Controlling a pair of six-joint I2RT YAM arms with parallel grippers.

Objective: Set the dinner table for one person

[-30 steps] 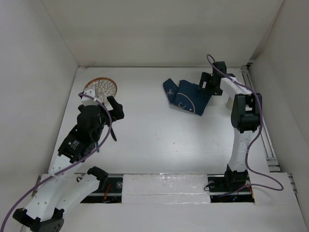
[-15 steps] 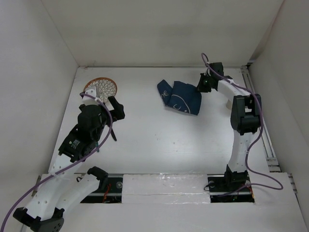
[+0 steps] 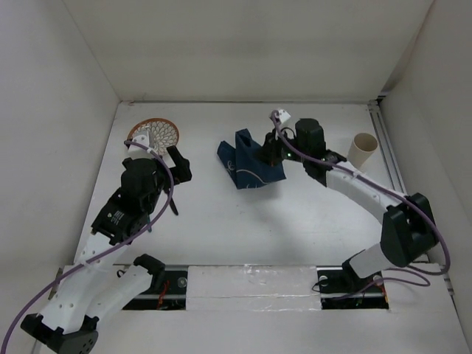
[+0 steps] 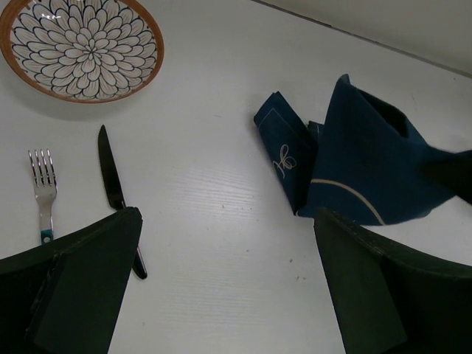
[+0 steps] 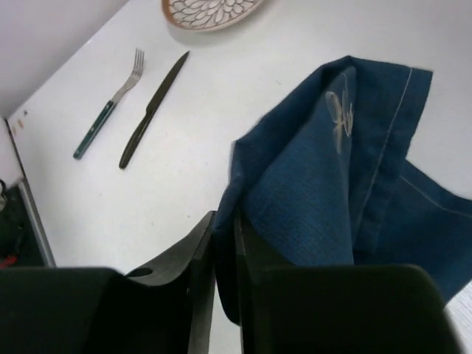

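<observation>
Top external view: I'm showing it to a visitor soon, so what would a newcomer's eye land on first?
The crumpled navy placemat at the far middle of the white table, pinched in the right tool, stands out first. Next come the flower-patterned plate at the far left and the beige cup at the far right.

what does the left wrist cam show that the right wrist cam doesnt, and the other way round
Only the left wrist view: the whole flower-patterned plate and the left gripper, open above the table. Only the right wrist view: a close look at the right gripper shut on a fold of the navy placemat. Both: the fork, the knife, the placemat and the white dinner table; the right wrist view catches just the plate's edge.
</observation>
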